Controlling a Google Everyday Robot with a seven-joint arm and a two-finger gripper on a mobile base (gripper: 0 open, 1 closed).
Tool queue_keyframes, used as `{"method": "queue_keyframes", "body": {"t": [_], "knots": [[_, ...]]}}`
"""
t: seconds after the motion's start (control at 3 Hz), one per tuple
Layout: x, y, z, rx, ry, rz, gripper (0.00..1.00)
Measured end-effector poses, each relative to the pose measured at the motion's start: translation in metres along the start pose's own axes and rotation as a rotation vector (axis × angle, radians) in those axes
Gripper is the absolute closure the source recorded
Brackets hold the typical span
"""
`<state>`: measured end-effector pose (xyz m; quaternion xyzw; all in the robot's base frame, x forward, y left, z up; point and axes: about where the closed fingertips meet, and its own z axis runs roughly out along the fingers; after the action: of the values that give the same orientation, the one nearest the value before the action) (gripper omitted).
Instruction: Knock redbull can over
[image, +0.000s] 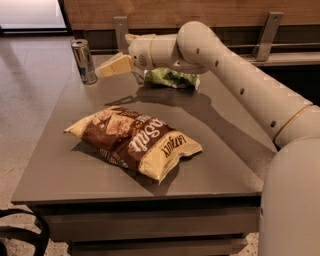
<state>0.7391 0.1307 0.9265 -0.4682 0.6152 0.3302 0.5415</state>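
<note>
I have the gripper (102, 70) hovering over the far left part of the table (60, 170), stretched out on the arm (240, 85), which reaches in from the right. The fingers (116, 64) are wide open with nothing held between them, and the tip points left and slightly down.

The can (84, 62) stands upright near the far left corner of the table, its shiny top level and its long axis vertical. It lies directly to the left of the fingertips along the line the gripper is already pointing, just beside them but apart. I can see a thin strip of table between the tip and the can's side. The tip sits at about the middle of the can's height, perhaps a little below.

That gap is what the coming move turns on. As I judge it, a short push further left would meet the can's side and tip it toward the table's left edge. A hit higher on the body would topple it more surely, while a low hit might only slide it along.

The brown chip bag (135, 140) lies flat in the middle of the table, well clear of that line. The green bag (172, 78) sits behind the arm's wrist, on the far side from the can, so neither one is in my way.
</note>
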Motion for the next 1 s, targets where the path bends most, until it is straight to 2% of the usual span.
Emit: {"method": "queue_keyframes", "body": {"t": [0.33,0.67,1.0], "knots": [[-0.001,0.000,0.024,-0.025,-0.006,0.004,0.00],[-0.002,-0.003,0.044,-0.019,0.018,0.001,0.00],[0.004,-0.011,0.057,0.007,0.039,0.015,0.00]]}}
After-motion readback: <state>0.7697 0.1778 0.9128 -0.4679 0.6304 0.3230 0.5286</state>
